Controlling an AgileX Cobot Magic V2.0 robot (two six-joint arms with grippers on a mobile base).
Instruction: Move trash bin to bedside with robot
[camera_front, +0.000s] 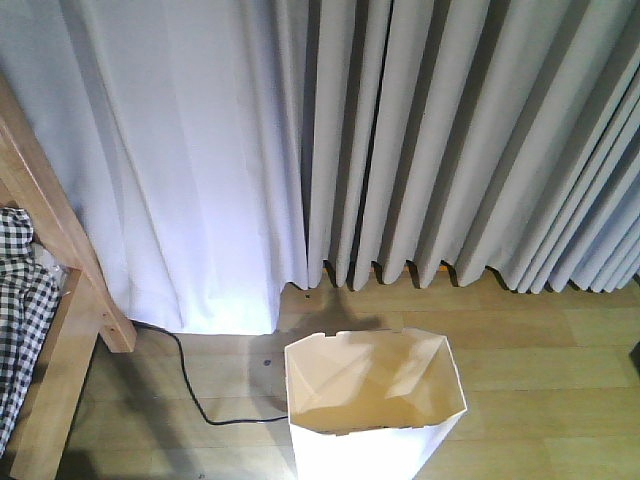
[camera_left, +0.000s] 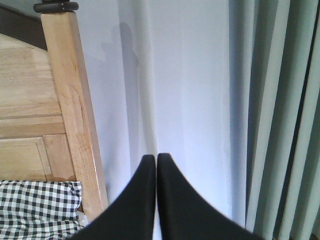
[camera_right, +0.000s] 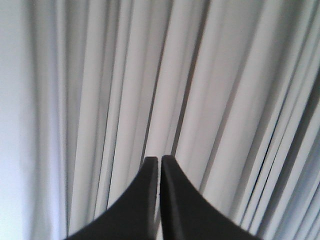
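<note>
The trash bin (camera_front: 375, 400) stands upright on the wooden floor (camera_front: 540, 380), in front of the grey curtains (camera_front: 460, 140), its cream inside showing. The bed (camera_front: 60, 300), with its wooden frame and checked bedding (camera_front: 18, 300), is well apart to the bin's left. A black cable (camera_front: 195, 395) trails between them. The left claw (camera_left: 156, 159) is clenched on nothing, facing the bedpost (camera_left: 75, 115). The right claw (camera_right: 160, 160) is likewise clenched and empty, facing the curtains.

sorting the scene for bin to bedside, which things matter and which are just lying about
Job:
bin, standing open on the floor
bed, wooden frame at left
left gripper, shut, empty
right gripper, shut, empty

Lying about:
curtains
black cable
</note>
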